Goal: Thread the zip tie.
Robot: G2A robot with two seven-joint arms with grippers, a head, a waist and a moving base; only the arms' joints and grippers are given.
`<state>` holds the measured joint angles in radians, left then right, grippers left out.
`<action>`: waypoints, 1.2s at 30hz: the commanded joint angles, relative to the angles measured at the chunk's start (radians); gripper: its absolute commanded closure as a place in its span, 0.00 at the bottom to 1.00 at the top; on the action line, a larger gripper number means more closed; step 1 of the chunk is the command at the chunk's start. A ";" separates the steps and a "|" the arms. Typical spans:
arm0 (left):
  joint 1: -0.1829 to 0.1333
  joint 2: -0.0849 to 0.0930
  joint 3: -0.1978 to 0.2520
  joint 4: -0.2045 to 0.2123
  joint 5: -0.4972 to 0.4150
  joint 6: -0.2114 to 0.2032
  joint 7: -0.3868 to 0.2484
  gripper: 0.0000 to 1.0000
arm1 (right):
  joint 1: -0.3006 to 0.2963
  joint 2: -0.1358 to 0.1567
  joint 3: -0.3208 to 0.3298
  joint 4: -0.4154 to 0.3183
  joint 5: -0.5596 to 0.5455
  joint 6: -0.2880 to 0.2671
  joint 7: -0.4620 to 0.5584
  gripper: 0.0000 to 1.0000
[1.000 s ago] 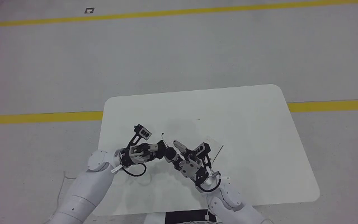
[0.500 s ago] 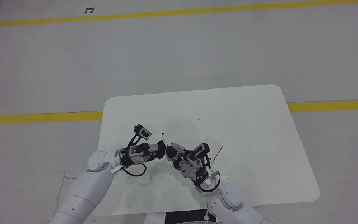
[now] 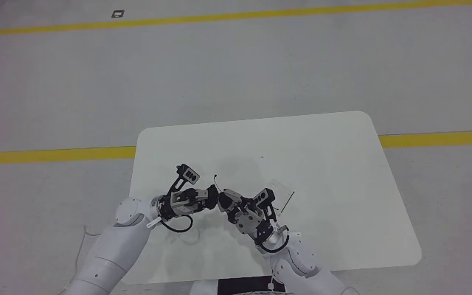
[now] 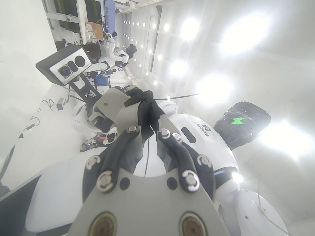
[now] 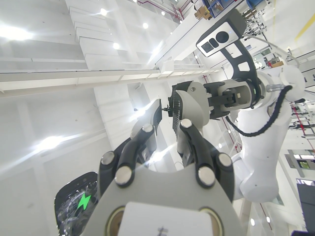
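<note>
Black-padded left hand: mine, closed narrow on the zip tie. Its thin strap runs down between my pads, and a fine tail leads off to one side.

Right hand: mine, narrow, with a small dark piece of the zip tie between its pads. I judge this not yet a grip: the pads are still part open around the piece.

Position: both hands tip to tip, touching or nearly so, above the near part of the surface. The zip tie is up in the air between them, resting on nothing.

Hazards, as judged:
1. Tip misses the head's slot. Cause: the strap is thin and limp and will bend aside under any off-line push.
2. Strap slides in my left hand. Cause: there is little to pinch, and a tug from the right hand would draw it through.
3. Pads knock together. Cause: the hands have no spare room between them, so a small correction by the right disturbs the left's hold.
4. Zip tie falls to the surface. Cause: the left hand's hold loosening. That hand would then need a fresh grasp.
</note>
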<state>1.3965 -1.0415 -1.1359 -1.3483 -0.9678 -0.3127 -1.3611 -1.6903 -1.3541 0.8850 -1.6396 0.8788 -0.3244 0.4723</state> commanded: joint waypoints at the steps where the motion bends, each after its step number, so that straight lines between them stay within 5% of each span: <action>1: 0.000 0.000 0.000 0.000 0.000 0.000 0.000 1.00 | 0.000 0.000 0.000 0.000 -0.001 0.000 -0.001 0.87; 17: 0.000 0.000 0.000 0.000 0.000 0.000 0.000 1.00 | 0.010 -0.005 -0.004 0.008 0.005 0.002 -0.005 0.89; 22: 0.000 0.000 0.000 0.000 0.000 0.000 0.000 1.00 | 0.011 -0.006 -0.005 0.010 0.004 0.000 -0.007 1.00; 36: 0.000 0.000 0.000 0.000 0.000 0.000 0.000 1.00 | 0.001 -0.005 0.006 0.007 -0.023 -0.011 -0.017 1.00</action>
<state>1.3965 -1.0415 -1.1359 -1.3483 -0.9678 -0.3127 -1.3611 -1.6885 -1.3593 0.8899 -1.6326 0.8572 -0.3361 0.4555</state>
